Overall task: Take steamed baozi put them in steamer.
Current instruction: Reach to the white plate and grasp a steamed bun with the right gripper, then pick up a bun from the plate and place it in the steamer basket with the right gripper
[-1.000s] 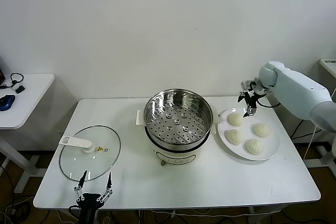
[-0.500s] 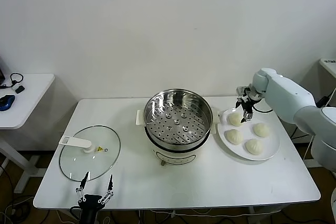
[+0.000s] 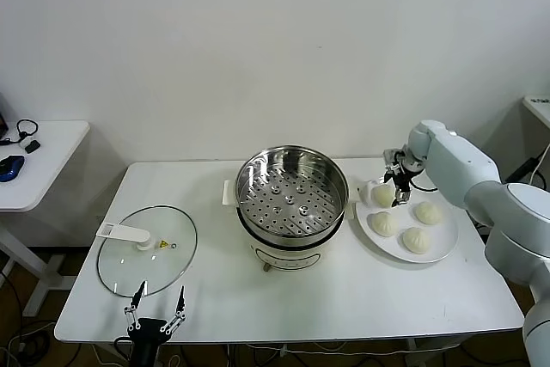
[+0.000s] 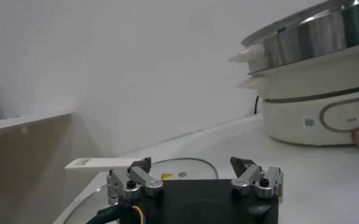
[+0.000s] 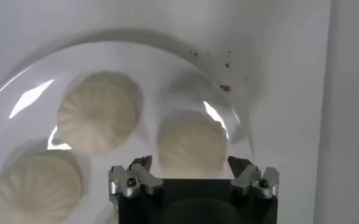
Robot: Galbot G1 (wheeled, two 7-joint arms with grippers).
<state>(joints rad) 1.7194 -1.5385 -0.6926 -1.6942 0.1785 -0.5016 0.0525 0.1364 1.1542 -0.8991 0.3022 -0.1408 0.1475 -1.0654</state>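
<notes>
Four steamed baozi (image 3: 400,217) lie on a white plate (image 3: 443,247) just to the right of the steamer (image 3: 291,195), all pleats-up. They are round, with no long axis to speak of; in the right wrist view the pleats fan out from each bun's crown. The one nearest the steamer (image 3: 382,196) sits at the plate's rear-left rim, with the others farther from the steamer and toward the table's front edge.

The right gripper (image 3: 400,185) hangs directly over that nearest bun, fingers pointing down and spread wide. In the right wrist view the gripper (image 5: 191,170) has its fingertips (image 5: 141,164) straddling the bun (image 5: 191,146) from above; whether they touch the dough cannot be told.

The steamer stands upright at the table's middle, mouth open upward, its perforated tray (image 3: 290,195) bare. In the left wrist view a small printed label (image 4: 309,122) shows on its white base (image 4: 325,115), too small to read.

Left of the steamer a glass lid (image 3: 147,249) lies flat, its white handle (image 3: 125,232) pointing away from the steamer; a yellow warning sticker (image 3: 161,245) sits near its centre. The left gripper (image 3: 155,308) waits at the front table edge just before the lid, fingers wide apart and holding nothing.
</notes>
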